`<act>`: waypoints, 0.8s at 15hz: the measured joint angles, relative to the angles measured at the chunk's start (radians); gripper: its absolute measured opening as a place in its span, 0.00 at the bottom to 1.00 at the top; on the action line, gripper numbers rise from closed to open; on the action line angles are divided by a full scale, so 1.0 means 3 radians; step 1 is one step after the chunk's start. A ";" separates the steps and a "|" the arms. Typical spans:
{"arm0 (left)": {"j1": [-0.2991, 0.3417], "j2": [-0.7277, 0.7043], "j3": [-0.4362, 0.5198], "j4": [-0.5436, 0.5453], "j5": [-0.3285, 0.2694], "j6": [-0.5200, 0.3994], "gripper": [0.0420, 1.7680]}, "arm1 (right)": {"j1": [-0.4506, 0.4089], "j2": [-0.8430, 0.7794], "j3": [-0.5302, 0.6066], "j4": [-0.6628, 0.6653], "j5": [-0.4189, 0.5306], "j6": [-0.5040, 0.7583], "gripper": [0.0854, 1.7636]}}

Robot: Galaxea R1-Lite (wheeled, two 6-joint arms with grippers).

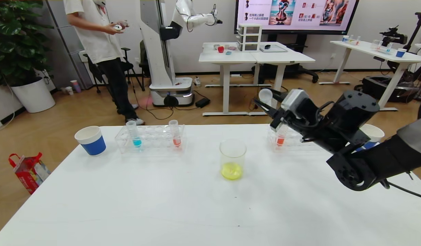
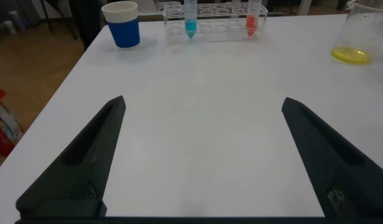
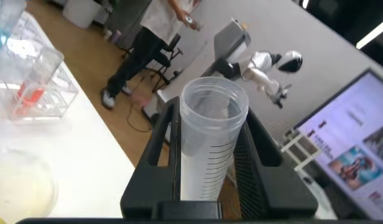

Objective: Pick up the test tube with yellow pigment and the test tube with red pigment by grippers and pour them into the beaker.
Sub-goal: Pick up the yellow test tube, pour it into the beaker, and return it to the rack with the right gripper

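My right gripper (image 1: pixel 270 107) is shut on a clear graduated test tube (image 1: pixel 266 96), held tilted above the right rack (image 1: pixel 292 141), mouth pointing up and toward my head; no yellow liquid shows in it (image 3: pixel 210 134). The beaker (image 1: pixel 233 147) stands mid-table with yellow liquid (image 1: pixel 232 171) in its bottom. A test tube with red pigment (image 1: pixel 280 139) stands in the right rack, just below the gripper. Another red-orange tube (image 1: pixel 176 136) and a blue tube (image 1: pixel 136 136) stand in the left rack (image 1: pixel 152 140). My left gripper (image 2: pixel 204 106) is open and empty over bare table, out of the head view.
A blue-and-white paper cup (image 1: pixel 90 140) stands at the far left of the table; another (image 1: pixel 372 133) is partly hidden behind my right arm. The left wrist view shows the cup (image 2: pixel 122 23), the left rack (image 2: pixel 213 28) and the beaker (image 2: pixel 362 28). A person stands beyond the table.
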 joint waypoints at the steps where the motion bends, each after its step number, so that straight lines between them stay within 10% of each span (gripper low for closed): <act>1: -0.0002 0.0000 0.0000 0.0000 0.0000 0.0001 0.99 | 0.0024 -0.0081 0.0074 -0.0005 -0.0206 0.0305 0.25; 5: 0.0000 0.0000 0.0000 -0.0001 0.0000 0.0000 0.99 | 0.0074 -0.0350 0.0234 0.0340 -0.1023 0.1374 0.25; 12: 0.0000 0.0000 0.0000 -0.0001 0.0000 0.0000 0.99 | -0.0726 -0.0886 0.0305 0.1489 -0.1026 0.2005 0.25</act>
